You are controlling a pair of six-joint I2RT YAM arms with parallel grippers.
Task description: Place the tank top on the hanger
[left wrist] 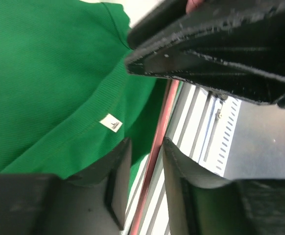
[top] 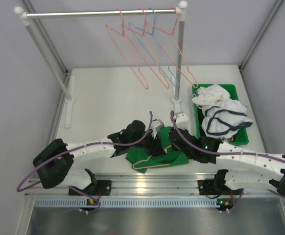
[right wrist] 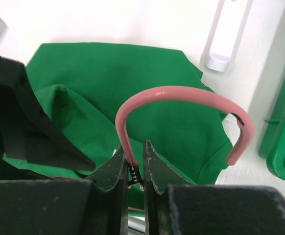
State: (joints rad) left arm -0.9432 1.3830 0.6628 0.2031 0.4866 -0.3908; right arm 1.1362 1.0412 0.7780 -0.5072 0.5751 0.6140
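Observation:
The bright green tank top (top: 158, 155) lies crumpled on the table near the front edge, between both arms. A salmon-pink wire hanger (top: 141, 167) lies partly on it. My right gripper (right wrist: 135, 149) is shut on the hanger's twisted neck, and the hook (right wrist: 181, 93) arches up over the tank top (right wrist: 108, 73). My left gripper (left wrist: 147, 147) is open, its jaws on either side of a straight run of the hanger wire (left wrist: 154, 156), beside the tank top's neck edge (left wrist: 44, 73) and its white label (left wrist: 111, 123). In the top view the two grippers sit close together, left (top: 153, 144) and right (top: 174, 138).
A clothes rail (top: 98, 13) at the back carries several pink hangers (top: 132, 54) and a light-blue one (top: 154, 44). Its right post (top: 178, 93) stands just behind the work. A green bin (top: 238, 98) with white dark-trimmed garments (top: 223, 115) sits at the right. An aluminium rail (top: 147, 186) runs along the front edge.

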